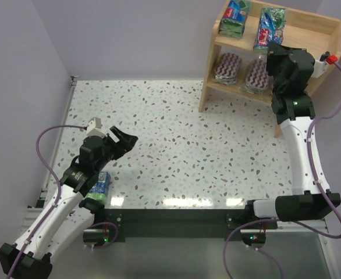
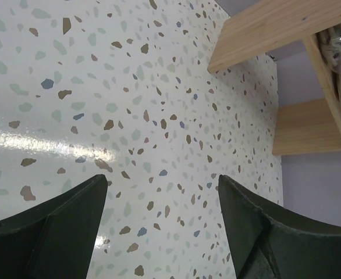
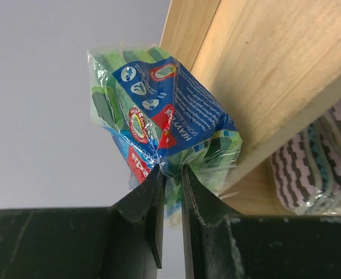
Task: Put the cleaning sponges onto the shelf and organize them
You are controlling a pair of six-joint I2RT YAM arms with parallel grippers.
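- The right gripper [image 3: 170, 174] is clamped on the lower wrapper edge of a rectangular green wrapped sponge pack with a blue-and-red label [image 3: 159, 116]. The pack is over the upper board of the light natural-wood two-tier shelf [image 3: 263, 75].
- In the top view this held pack sits at the middle of the upper tier, with its near end hanging over the front edge.
- A second green labelled pack [image 1: 235, 17] lies at the left end of the same tier, near the held one but apart from it.
- On the lower tier two oval packs with maroon-and-white zigzag stripes lean side by side, the left oval pack [image 1: 228, 68] and the right oval pack [image 1: 256, 74]. The right arm partly hides the second.
- A third green pack [image 1: 100, 185] lies on the speckled white tabletop [image 1: 182, 128] near its front-left edge, partly under the left arm.
- The left gripper [image 2: 162, 180] has its fingers spread wide and holds nothing. It is over bare tabletop, well apart from the shelf.
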